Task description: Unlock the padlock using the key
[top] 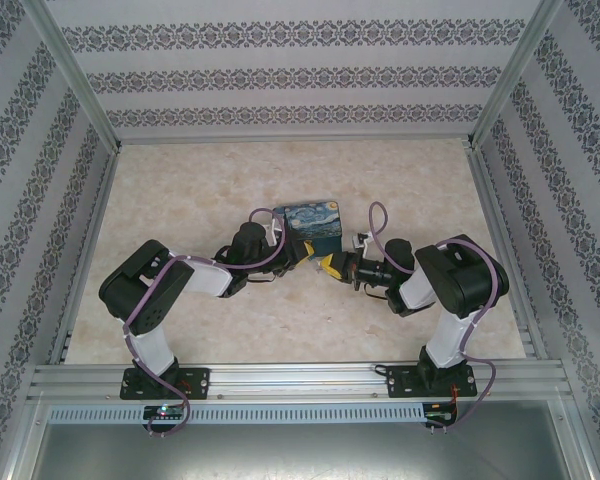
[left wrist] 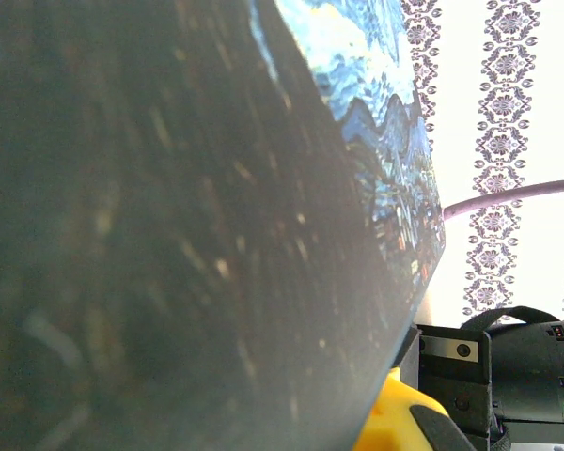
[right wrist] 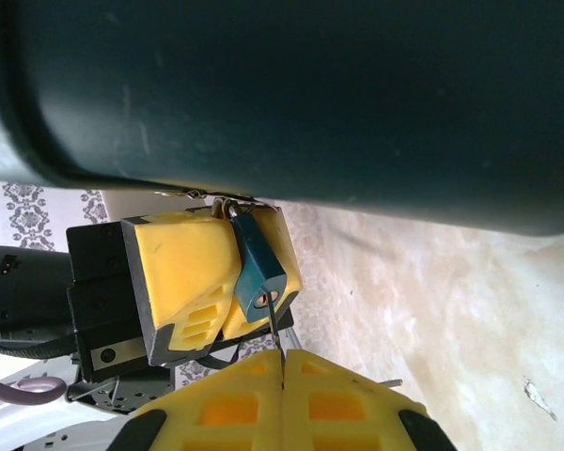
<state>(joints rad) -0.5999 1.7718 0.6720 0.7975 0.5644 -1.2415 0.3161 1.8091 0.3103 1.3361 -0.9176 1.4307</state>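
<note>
The small blue-grey padlock (right wrist: pixel 257 268) hangs by its shackle from the latch of the blue painted tin (right wrist: pixel 310 94). My left gripper (right wrist: pixel 227 324) is nearly shut at the latch, with the padlock hanging beside its yellow fingers. My right gripper (right wrist: pixel 283 362) is shut on the thin key (right wrist: pixel 275 331), whose blade points up with its tip at the keyhole in the padlock's bottom face. In the top view both grippers, left (top: pixel 302 258) and right (top: pixel 328 265), meet at the near side of the tin (top: pixel 315 225).
The tin's dark side (left wrist: pixel 169 235) stands very close to the left wrist camera. A yellow finger (left wrist: pixel 395 423) shows under it, with the right gripper's black body (left wrist: pixel 508 376) behind. Patterned walls enclose the marble table (top: pixel 180 190), with free room at the back and sides.
</note>
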